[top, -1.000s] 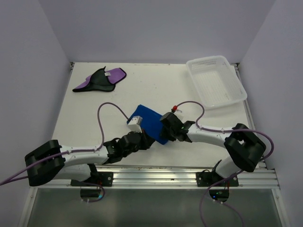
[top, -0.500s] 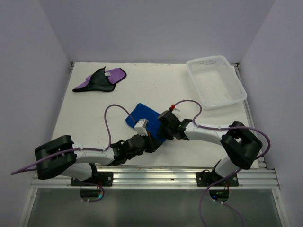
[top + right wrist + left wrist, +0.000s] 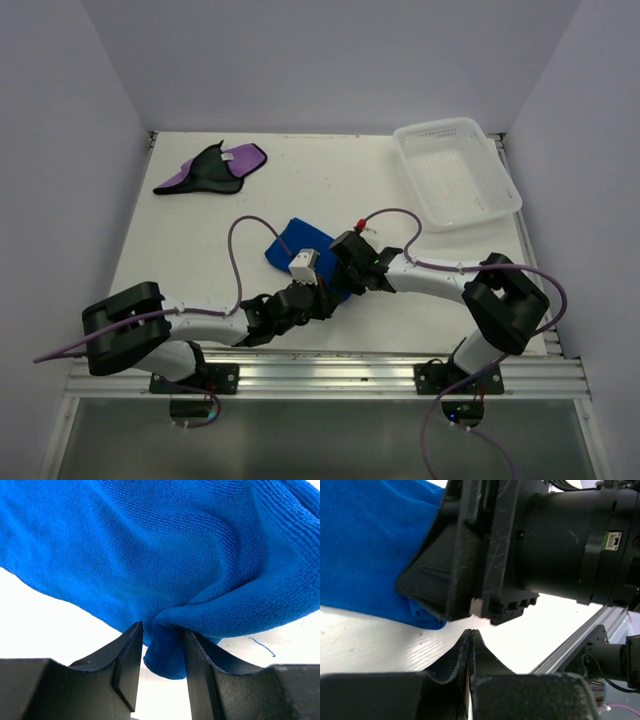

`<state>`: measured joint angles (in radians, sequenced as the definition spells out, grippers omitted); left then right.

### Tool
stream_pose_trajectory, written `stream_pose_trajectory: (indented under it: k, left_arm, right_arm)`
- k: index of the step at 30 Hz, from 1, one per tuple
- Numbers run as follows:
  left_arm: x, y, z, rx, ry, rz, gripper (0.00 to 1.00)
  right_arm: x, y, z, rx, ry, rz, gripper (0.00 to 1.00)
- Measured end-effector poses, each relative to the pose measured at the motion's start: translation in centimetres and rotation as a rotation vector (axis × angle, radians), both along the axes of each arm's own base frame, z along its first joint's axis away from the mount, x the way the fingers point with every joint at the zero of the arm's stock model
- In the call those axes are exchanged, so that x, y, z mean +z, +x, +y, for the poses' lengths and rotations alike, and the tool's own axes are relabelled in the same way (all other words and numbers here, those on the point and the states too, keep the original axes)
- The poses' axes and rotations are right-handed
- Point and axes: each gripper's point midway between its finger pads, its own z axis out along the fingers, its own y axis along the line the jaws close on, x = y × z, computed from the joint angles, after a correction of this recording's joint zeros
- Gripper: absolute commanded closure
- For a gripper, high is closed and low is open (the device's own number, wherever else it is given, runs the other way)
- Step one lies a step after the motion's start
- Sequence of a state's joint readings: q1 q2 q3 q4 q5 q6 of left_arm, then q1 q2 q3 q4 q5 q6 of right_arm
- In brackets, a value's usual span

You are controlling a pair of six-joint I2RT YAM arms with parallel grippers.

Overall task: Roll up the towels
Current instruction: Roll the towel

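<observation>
The blue towel (image 3: 298,243) lies bunched near the table's middle, and it fills the top of the right wrist view (image 3: 150,545). My right gripper (image 3: 161,630) is open, with a hanging fold of that towel between its fingers; the cloth touches the right finger (image 3: 200,655), and a thin gap shows at the left one. From above, the right gripper (image 3: 342,270) sits at the towel's near right edge. My left gripper (image 3: 471,632) is shut on nothing, just beside the right gripper's black body (image 3: 520,545) and clear of the blue towel (image 3: 370,545). The purple and black towel (image 3: 212,168) lies crumpled at the far left.
A white mesh basket (image 3: 455,172) stands at the far right corner. The two arms' wrists nearly touch near the table's front middle. The metal front rail (image 3: 330,375) runs along the near edge. Purple cables loop over both arms.
The left gripper has pushed right, up to the right gripper. The right gripper has barely moved. Its jaws have widened slightly.
</observation>
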<state>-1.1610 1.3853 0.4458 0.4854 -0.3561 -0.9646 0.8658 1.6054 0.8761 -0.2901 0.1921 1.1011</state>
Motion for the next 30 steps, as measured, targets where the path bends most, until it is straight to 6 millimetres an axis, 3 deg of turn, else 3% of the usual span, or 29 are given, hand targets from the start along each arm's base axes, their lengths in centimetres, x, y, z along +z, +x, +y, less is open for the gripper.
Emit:
stream_pose_trajectory:
  k: [7, 19, 30]
  left_arm:
    - [-0.4, 0.9, -1.4, -0.015, 0.046, -0.027, 1.00]
    - [-2.3, 2.0, -0.4, 0.049, 0.125, -0.050, 1.00]
    - [-2.9, 2.5, 0.0, 0.086, 0.122, -0.074, 1.00]
  right_arm:
    - [0.0, 0.0, 0.0, 0.021, -0.017, 0.003, 0.59]
    - [0.0, -0.1, 0.1, 0.045, -0.028, 0.008, 0.59]
    - [0.0, -0.2, 0.2, 0.057, -0.026, 0.017, 0.59]
